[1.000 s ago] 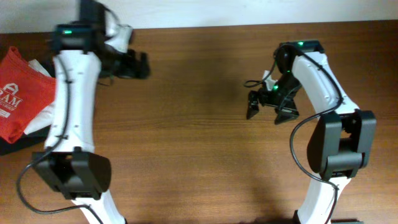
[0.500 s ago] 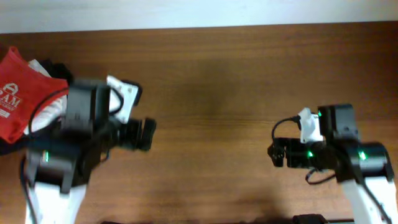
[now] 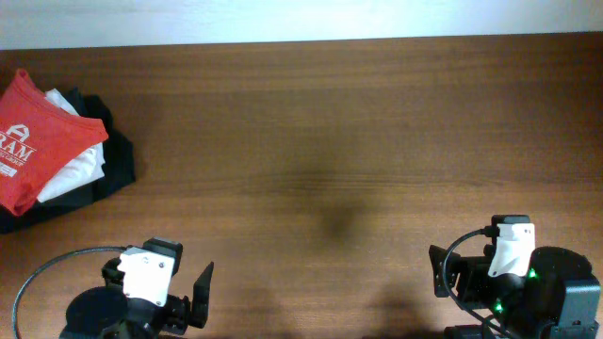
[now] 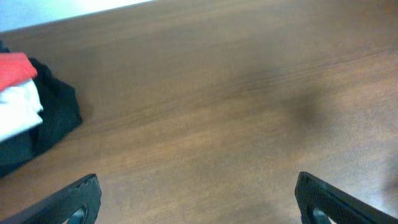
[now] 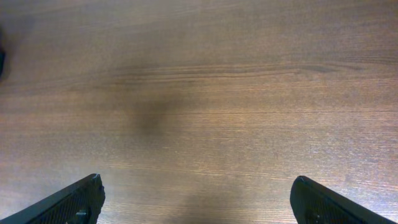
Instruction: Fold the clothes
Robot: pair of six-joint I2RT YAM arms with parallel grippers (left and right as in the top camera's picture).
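Note:
The red-orange T-shirt (image 3: 38,137) with white lettering lies folded on top of a pile at the table's far left; a strip of it shows in the left wrist view (image 4: 15,65). My left gripper (image 3: 200,294) sits at the table's near edge on the left, open and empty, its fingers wide apart in the left wrist view (image 4: 198,193). My right gripper (image 3: 438,271) sits at the near edge on the right, open and empty, fingers wide apart in the right wrist view (image 5: 198,193). Both are far from the shirt.
Under the shirt lie a folded white garment (image 3: 73,169) and a folded black garment (image 3: 108,174). The wooden table (image 3: 330,141) spreads between the pile and the arms. A pale wall edge runs along the table's far side.
Both arms have pulled back from mid-table to the near edge. The left arm no longer covers the pile, so the folded stack shows fully.

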